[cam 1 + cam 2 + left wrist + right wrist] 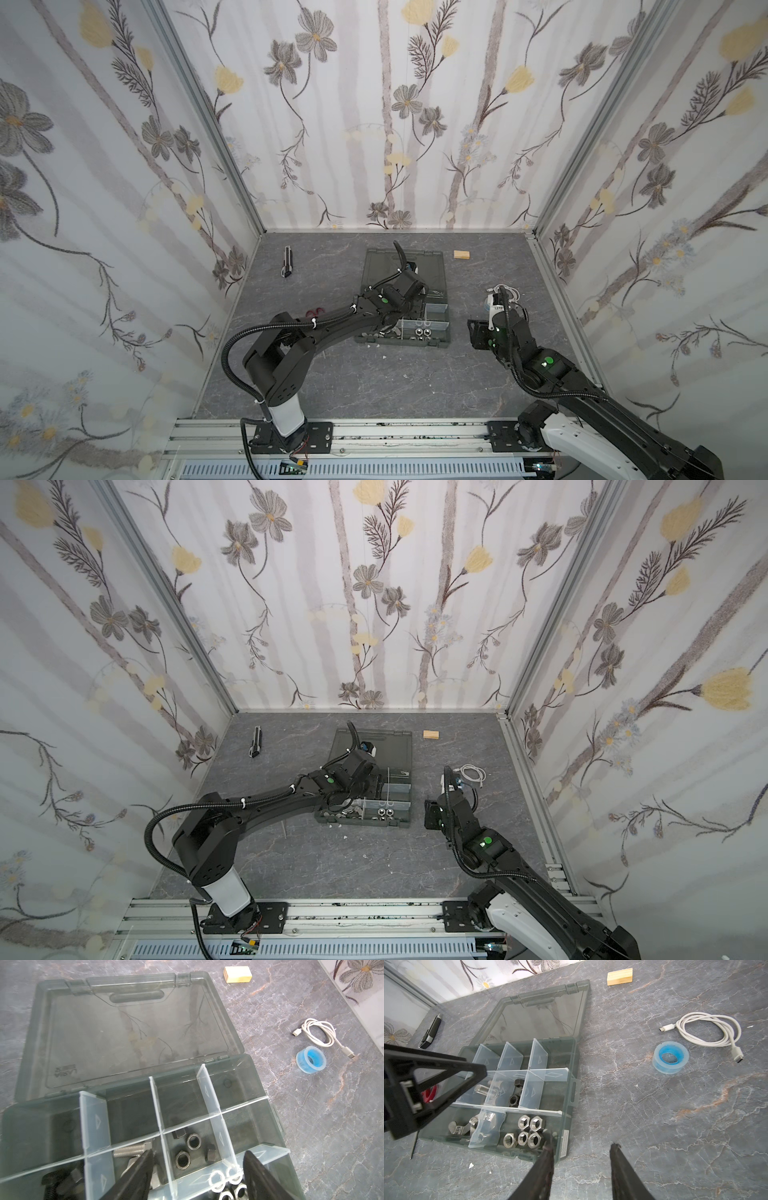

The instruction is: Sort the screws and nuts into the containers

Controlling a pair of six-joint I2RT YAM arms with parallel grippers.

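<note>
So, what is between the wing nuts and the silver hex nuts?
A pale divider stands between the wing nuts and the silver hex nuts; the right wrist view shows it.

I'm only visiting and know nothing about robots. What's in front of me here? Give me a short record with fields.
box: dark grey organizer case, lid open and lying flat
sorted so far: silver hex nuts, black nuts and wing nuts, each kind in its own compartment
also inside: silver screw
left gripper: open, over the case
right gripper: open, empty, beside the case
loose on table: wooden block, blue tape roll, white cable, utility knife
</note>
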